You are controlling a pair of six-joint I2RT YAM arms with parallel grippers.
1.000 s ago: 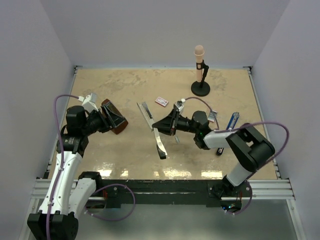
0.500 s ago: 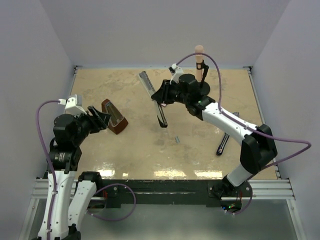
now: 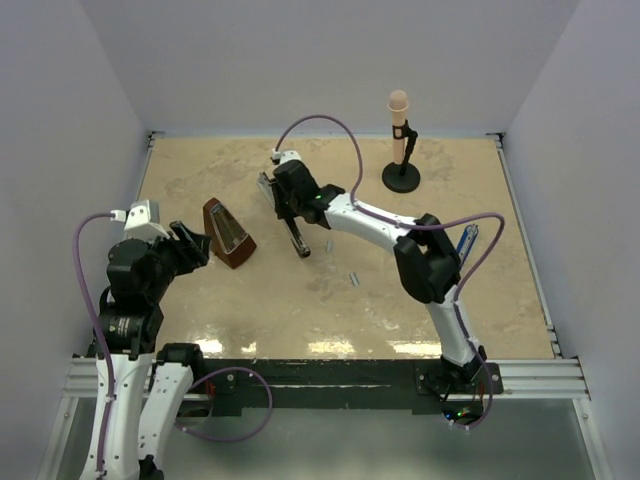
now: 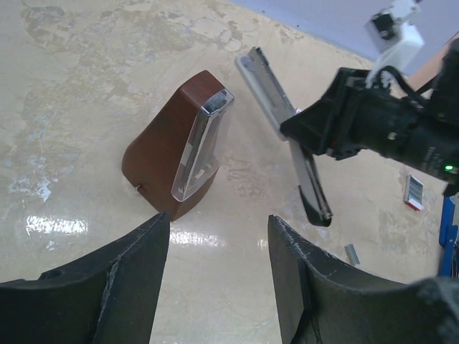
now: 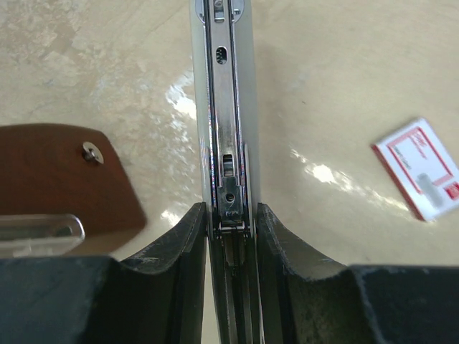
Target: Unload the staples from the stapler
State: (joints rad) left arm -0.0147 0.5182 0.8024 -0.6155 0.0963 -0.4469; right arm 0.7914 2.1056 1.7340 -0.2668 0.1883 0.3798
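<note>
My right gripper (image 3: 287, 208) is shut on the stapler (image 3: 298, 243), a slim dark bar opened out with a silvery arm, held at the back left of centre. In the right wrist view the fingers (image 5: 186, 251) clamp both sides of its metal magazine (image 5: 228, 107). The left wrist view shows the stapler (image 4: 271, 89) with its black end (image 4: 315, 206) near the table. A small silvery strip of staples (image 3: 353, 278) lies on the table right of it, also visible in the left wrist view (image 4: 352, 254). My left gripper (image 3: 190, 245) is open and empty, its fingers (image 4: 136, 251) above bare table.
A brown metronome (image 3: 228, 235) stands just left of the stapler, close to both grippers. A microphone on a round stand (image 3: 401, 130) is at the back right. A blue object (image 3: 463, 243) lies at the right. A red-and-white card (image 5: 423, 168) lies near the stapler.
My right arm has swung left with the stapler, from mid-table over the back centre to beside the metronome. The staple strip shows on the table. My left gripper has drawn back a little.
</note>
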